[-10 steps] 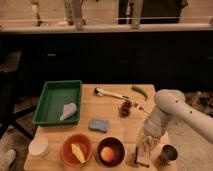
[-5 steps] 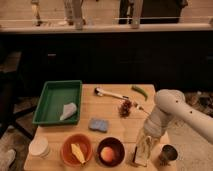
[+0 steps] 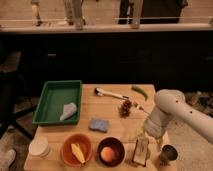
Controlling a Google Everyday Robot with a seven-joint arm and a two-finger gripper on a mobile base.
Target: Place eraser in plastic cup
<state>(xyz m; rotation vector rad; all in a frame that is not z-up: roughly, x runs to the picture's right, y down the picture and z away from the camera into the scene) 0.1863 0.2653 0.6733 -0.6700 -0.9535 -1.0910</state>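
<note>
Hovering over the table's (image 3: 115, 107) front right corner, the gripper (image 3: 142, 145) points down.
Its fingers are parted; the eraser (image 3: 140, 151) sits directly beneath them.

Table (image 3: 107, 107): tray (image 3: 57, 100) at back left; sponge (image 3: 98, 124) right of it, mid-table. Front row, left to right: white container (image 3: 39, 147), two bowls (image 3: 76, 149) (image 3: 110, 151), eraser (image 3: 140, 150), metal cup (image 3: 167, 154). Gripper (image 3: 141, 141) directly over the eraser, front right.
</note>
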